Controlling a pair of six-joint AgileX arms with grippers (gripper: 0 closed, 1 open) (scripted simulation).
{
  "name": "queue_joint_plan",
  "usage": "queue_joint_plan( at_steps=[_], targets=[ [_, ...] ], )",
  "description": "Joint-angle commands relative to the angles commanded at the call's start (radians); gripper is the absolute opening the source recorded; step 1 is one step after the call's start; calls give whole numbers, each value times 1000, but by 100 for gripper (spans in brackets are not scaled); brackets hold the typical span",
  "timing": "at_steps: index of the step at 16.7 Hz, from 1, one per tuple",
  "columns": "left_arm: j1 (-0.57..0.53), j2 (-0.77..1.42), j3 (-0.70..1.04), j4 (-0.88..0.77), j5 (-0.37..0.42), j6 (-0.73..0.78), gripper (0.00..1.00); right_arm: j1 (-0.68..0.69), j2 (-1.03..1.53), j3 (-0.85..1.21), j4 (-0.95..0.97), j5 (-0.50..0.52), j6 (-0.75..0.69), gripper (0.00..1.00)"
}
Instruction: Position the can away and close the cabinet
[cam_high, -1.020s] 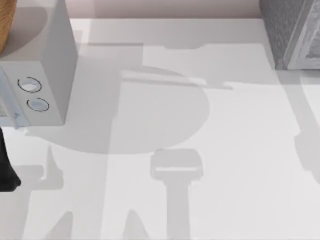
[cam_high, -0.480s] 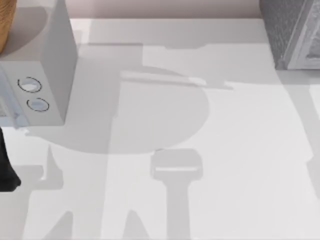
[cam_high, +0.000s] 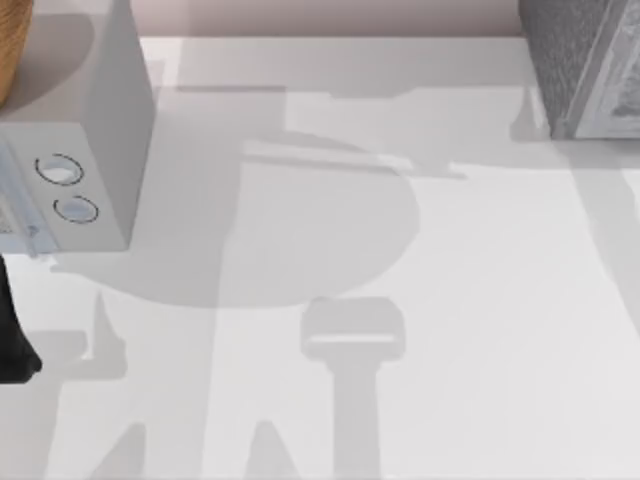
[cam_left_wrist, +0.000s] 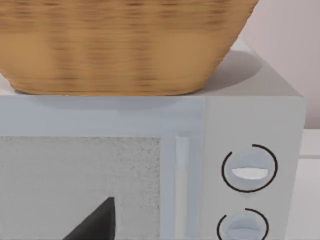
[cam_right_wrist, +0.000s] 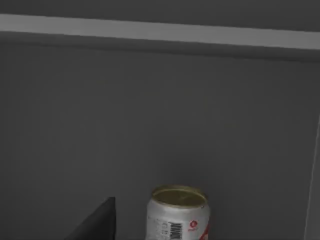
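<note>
From my right wrist camera the can (cam_right_wrist: 178, 214) stands upright against a dark grey wall, with one dark fingertip (cam_right_wrist: 97, 222) of my right gripper beside it, apart from it; I cannot tell how either gripper is set. The cabinet (cam_high: 585, 65) sits at the table's (cam_high: 470, 300) far right corner. My left arm (cam_high: 12, 335) is at the left edge, facing the pale dial box (cam_left_wrist: 250, 170) with the basket (cam_left_wrist: 120, 45) on top.

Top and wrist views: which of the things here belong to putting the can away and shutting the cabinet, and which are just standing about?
Part of the job:
can, upright inside a dark grey space
cabinet, at the table's far right

Just standing about:
pale grey box with two dials, far left
wicker basket resting on top of that box
</note>
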Motion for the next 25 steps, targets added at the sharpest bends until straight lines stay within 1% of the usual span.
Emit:
queue_joint_plan(
  at_steps=[9, 15, 20, 23, 25],
  targets=[
    [0, 0, 0, 0, 0, 0, 100, -22, -611, -877, 184, -47, 8, 100],
    [0, 0, 0, 0, 0, 0, 100, -41, -967, -1382, 281, -42, 22, 100],
    [0, 0, 0, 0, 0, 0, 100, -54, -1166, -1689, 321, -29, 38, 100],
    [0, 0, 0, 0, 0, 0, 100, -59, -1231, -1802, 330, -22, 47, 100],
    [0, 0, 0, 0, 0, 0, 100, -61, -1251, -1839, 331, -19, 50, 100]
  ],
)
